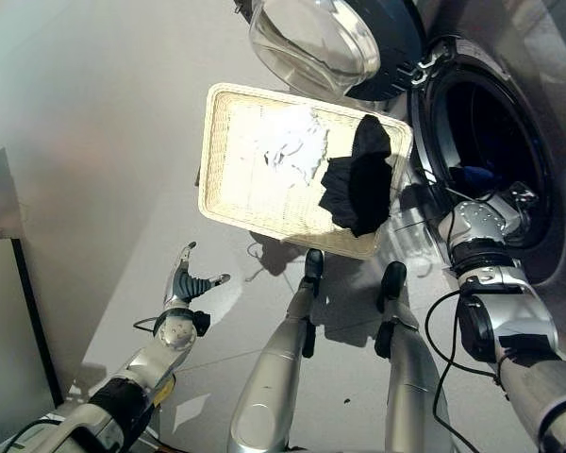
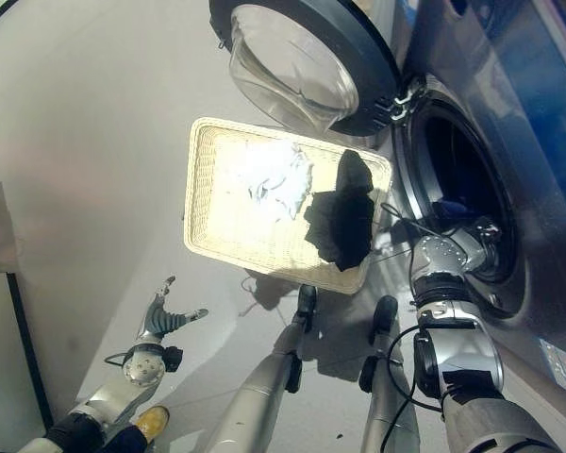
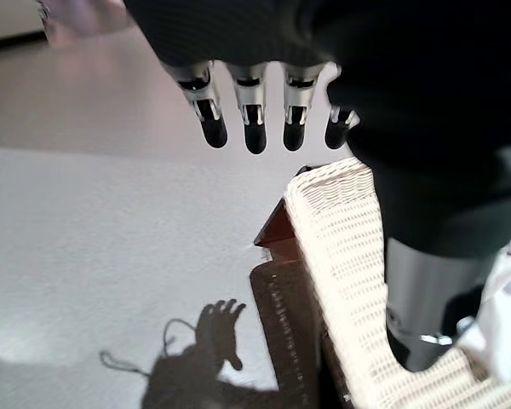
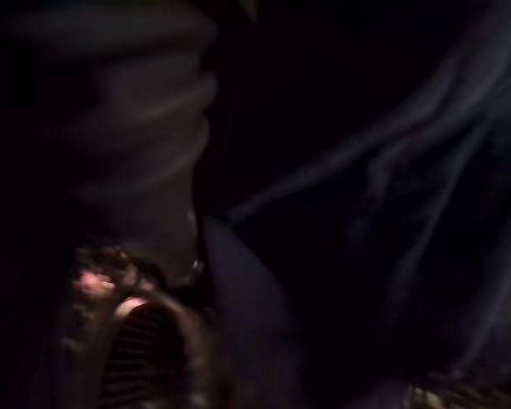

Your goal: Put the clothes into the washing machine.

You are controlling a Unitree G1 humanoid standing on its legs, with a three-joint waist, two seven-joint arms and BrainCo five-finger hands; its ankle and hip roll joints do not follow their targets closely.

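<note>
A cream wicker basket (image 1: 215, 160) stands on a brown box in front of the washing machine. In it lie a white garment (image 1: 295, 149) and a black garment (image 1: 360, 181), the black one on the side nearest the machine. The round drum opening (image 1: 495, 132) is dark, with a blue cloth (image 1: 472, 176) just inside. My right hand (image 1: 511, 198) reaches into the drum beside that blue cloth (image 4: 426, 196). My left hand (image 1: 183, 285) hangs over the floor, short of the basket's near left corner (image 3: 332, 213), its fingers (image 3: 254, 128) straight and holding nothing.
The machine's glass door (image 1: 325, 42) stands swung open above the basket's far edge. A pale upright panel (image 1: 0, 321) stands at the far left. Grey floor (image 1: 94, 142) stretches left of the basket.
</note>
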